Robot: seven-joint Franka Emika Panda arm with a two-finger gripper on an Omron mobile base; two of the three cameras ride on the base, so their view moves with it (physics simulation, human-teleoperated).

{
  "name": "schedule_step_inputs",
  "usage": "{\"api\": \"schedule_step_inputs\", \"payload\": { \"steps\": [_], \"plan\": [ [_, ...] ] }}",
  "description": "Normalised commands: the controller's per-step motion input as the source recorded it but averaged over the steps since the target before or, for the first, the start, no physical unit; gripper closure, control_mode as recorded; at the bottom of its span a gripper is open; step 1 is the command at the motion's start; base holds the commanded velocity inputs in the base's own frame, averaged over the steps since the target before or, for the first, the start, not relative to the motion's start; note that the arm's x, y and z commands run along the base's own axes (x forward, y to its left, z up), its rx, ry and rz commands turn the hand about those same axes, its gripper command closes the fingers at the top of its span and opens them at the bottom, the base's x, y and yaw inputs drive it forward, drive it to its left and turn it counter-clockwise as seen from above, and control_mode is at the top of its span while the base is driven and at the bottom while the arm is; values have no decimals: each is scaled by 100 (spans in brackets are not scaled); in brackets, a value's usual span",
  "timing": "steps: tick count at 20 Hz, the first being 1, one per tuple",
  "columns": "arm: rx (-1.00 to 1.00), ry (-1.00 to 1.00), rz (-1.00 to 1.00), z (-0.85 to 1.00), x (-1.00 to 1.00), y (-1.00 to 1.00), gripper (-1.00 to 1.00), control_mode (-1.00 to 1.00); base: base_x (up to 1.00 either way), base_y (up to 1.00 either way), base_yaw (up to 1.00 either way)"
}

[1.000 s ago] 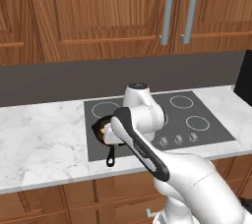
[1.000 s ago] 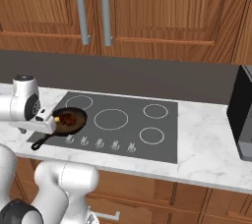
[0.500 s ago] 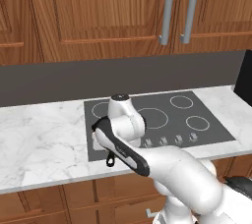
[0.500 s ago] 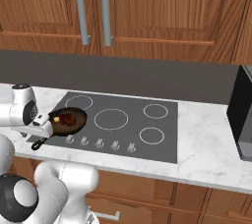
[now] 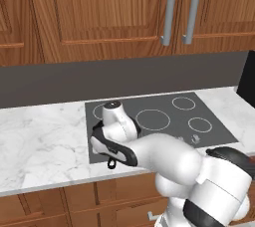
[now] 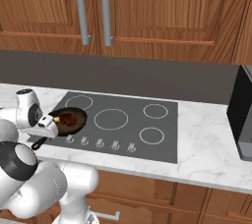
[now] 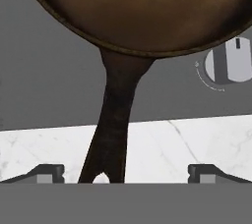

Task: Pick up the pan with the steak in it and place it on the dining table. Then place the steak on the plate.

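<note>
Pan (image 6: pixel 68 121), the small round black iron one with the red-brown steak (image 6: pixel 68 118) in it, sat on the dark stove top (image 6: pixel 147 132) in the right base view, its handle pointing at the white arm. In the hand view, that handle (image 7: pixel 112 134) ran straight down between the spread pincer (image 7: pixel 125 173) tips, not yet squeezed.

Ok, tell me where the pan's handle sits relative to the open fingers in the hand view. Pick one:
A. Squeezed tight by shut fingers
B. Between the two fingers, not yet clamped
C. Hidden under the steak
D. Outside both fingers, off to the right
B. In the hand view the pan has its handle running down between the two spread fingers, with clear gaps on both sides, so nothing is clamped yet.
</note>
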Motion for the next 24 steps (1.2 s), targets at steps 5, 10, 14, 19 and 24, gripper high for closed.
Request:
{"api": "schedule_step_inputs", "payload": {
  "steps": [5, 10, 14, 19, 24],
  "plan": [
    [0, 0, 0, -24, 11, 5, -100, -100, 0, 0, 0],
    [0, 1, 0, -39, 23, 7, -100, -100, 0, 0, 0],
    [0, 0, 0, -38, 17, 4, -100, -100, 0, 0, 0],
    [0, 0, 0, -12, 2, 3, 100, -100, 0, 0, 0],
    [3, -2, -5, 41, 0, 1, 100, -100, 0, 0, 0]
  ]
}}
